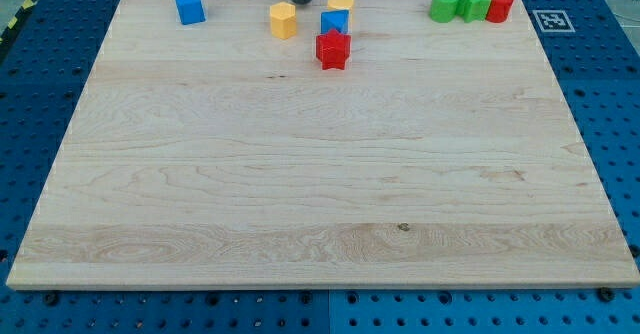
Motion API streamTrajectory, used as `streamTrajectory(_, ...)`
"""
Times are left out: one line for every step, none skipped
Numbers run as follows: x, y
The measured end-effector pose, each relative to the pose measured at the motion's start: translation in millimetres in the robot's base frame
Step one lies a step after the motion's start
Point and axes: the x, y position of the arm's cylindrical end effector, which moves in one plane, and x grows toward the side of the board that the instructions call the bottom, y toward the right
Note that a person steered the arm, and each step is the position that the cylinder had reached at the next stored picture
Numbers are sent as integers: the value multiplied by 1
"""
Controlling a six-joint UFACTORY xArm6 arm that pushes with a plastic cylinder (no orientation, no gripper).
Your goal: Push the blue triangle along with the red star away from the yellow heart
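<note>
The blue triangle (334, 21) sits near the view's top centre. The red star (332, 50) touches it just below. The yellow heart (341, 4) lies just above the blue triangle, touching it. My tip (301, 0) is at the view's top edge, left of the yellow heart and above-left of the blue triangle, apart from both.
A yellow hexagon block (284, 20) lies left of the blue triangle. A blue cube (189, 5) sits at the top left. Two green blocks (445, 4) (473, 2) and a red block (500, 3) line up at the top right. The wooden board (320, 194) ends just above them.
</note>
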Motion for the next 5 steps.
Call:
streamTrajectory(29,40)
streamTrajectory(68,40)
streamTrajectory(85,40)
streamTrajectory(100,44)
streamTrajectory(128,44)
